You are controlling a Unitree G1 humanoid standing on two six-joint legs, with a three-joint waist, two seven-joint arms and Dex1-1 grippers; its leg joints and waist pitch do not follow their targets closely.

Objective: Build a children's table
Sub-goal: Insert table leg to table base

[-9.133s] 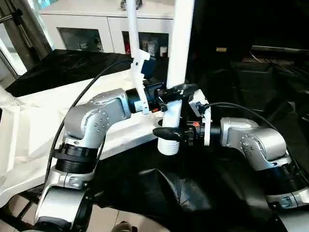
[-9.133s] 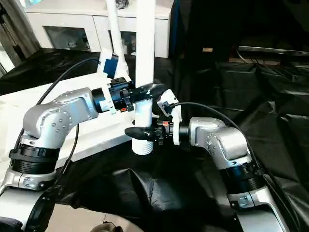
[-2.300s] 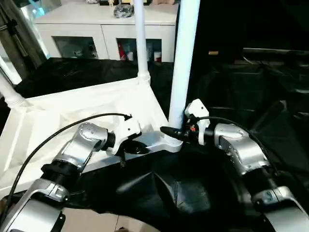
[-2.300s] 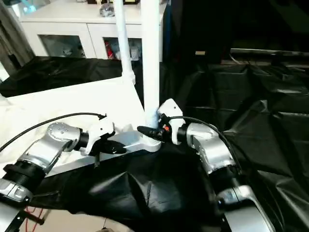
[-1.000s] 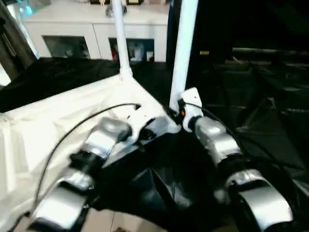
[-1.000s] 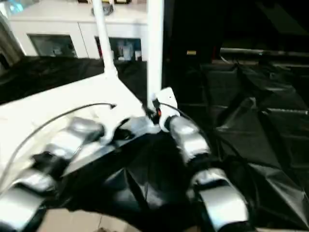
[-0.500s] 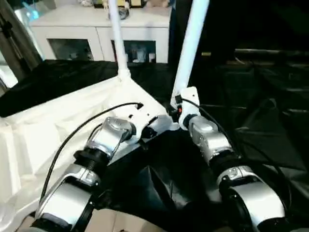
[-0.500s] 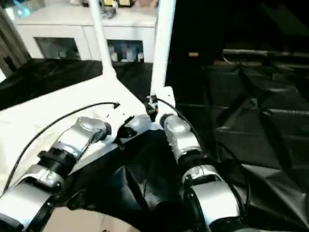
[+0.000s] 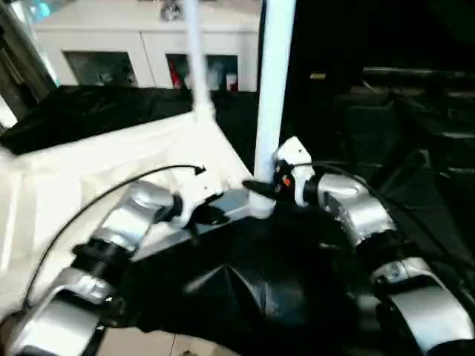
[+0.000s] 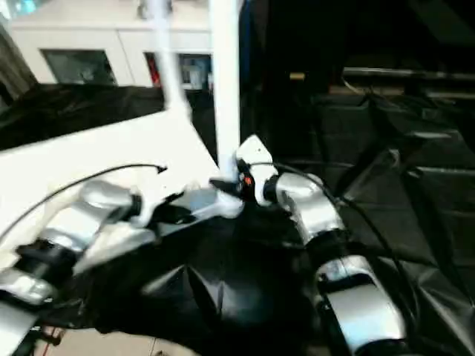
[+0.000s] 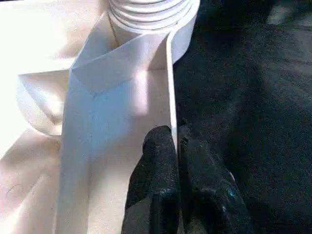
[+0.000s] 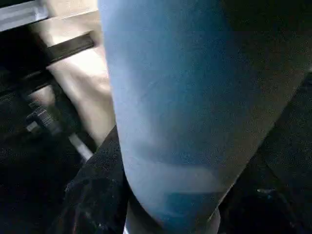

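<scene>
Both upright legs (image 9: pixel 272 89) run off the top edge, the far leg (image 9: pixel 196 59) smeared by blur, and the cabinet (image 9: pixel 111 44) shelves' contents are too blurred to identify.

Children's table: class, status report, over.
Left pincer pinching the tabletop rim. Right pincer clamped round the near leg, seated upright in its corner socket. Nothing blocking.

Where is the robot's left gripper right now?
The left gripper pinches the table top's thin side wall, near the corner socket holding the leg.
</scene>
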